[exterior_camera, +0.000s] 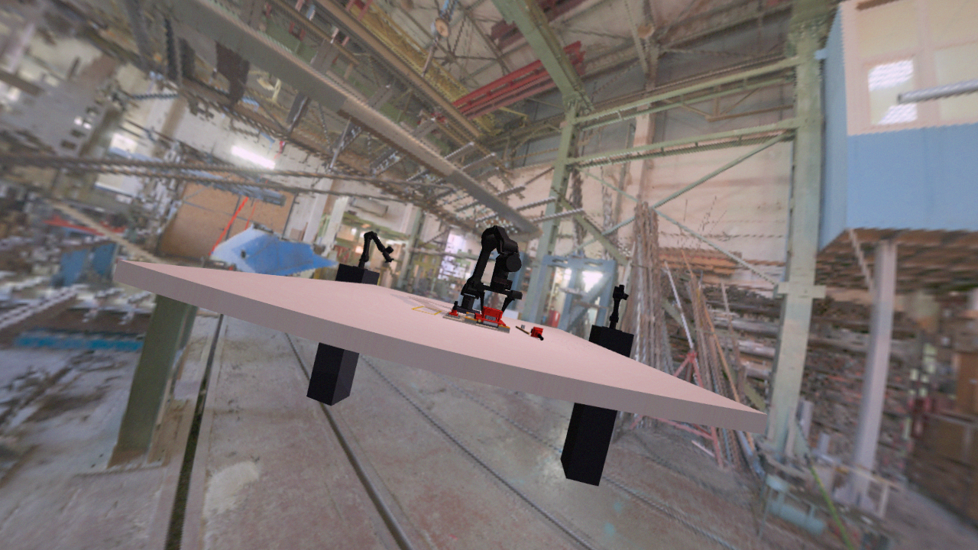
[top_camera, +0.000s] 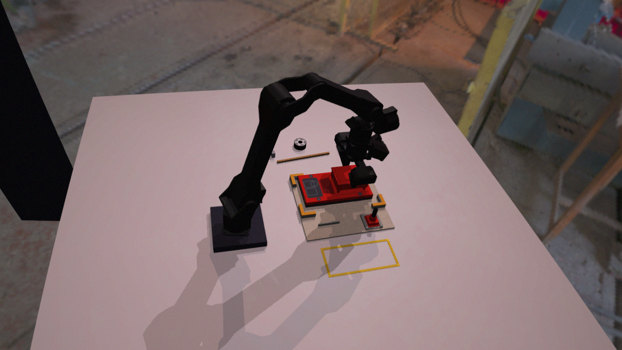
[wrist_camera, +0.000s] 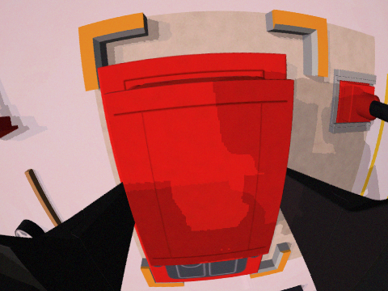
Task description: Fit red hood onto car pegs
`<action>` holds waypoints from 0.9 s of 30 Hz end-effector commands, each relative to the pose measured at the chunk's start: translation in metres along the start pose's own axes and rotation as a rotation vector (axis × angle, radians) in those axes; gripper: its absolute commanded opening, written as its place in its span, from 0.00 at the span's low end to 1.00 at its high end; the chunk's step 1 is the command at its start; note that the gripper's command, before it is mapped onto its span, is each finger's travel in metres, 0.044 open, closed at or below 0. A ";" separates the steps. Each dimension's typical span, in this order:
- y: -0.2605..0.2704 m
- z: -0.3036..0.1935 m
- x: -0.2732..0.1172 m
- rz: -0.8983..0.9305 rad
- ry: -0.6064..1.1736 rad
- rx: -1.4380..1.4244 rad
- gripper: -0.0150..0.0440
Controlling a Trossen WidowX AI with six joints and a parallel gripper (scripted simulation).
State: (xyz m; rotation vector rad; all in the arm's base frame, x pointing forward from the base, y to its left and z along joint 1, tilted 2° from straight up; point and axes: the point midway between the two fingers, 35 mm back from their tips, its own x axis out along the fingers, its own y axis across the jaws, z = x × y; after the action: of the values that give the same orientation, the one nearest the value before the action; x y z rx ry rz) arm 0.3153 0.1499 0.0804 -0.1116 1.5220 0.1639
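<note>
The red hood (top_camera: pixel 341 174) (exterior_camera: pixel 492 313) (wrist_camera: pixel 194 141) is level or nearly so, low over the right half of the red chassis (top_camera: pixel 311 187) (wrist_camera: pixel 194 61), on the jig board (top_camera: pixel 313 231) (wrist_camera: pixel 210 32). My gripper (top_camera: pixel 353 171) (exterior_camera: pixel 495 305) (wrist_camera: pixel 205 180) is shut on the hood, one black finger on each long side. The hood covers the engine block. The pegs and corner holes are hidden, so I cannot tell whether the pegs are in the holes or whether the hood touches the deck.
Orange corner brackets (top_camera: pixel 306 213) (wrist_camera: pixel 111 30) surround the chassis. A red block with a black lever (top_camera: pixel 372 220) (wrist_camera: pixel 356 102) and a thin grey rod (top_camera: pixel 328 223) lie beside it. A yellow outline (top_camera: pixel 382 267) marks the table. A wooden stick (top_camera: pixel 302 157) (wrist_camera: pixel 42 196) and a wheel (top_camera: pixel 300 144) lie behind.
</note>
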 end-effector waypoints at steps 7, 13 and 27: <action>0.000 0.000 0.004 0.002 -0.001 0.002 0.25; 0.000 0.000 0.006 0.002 -0.001 0.002 0.25; 0.000 0.000 0.010 0.002 0.000 0.001 0.25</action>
State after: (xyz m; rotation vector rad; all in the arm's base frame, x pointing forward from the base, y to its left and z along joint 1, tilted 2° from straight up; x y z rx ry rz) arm 0.3156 0.1501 0.0704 -0.1113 1.5231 0.1639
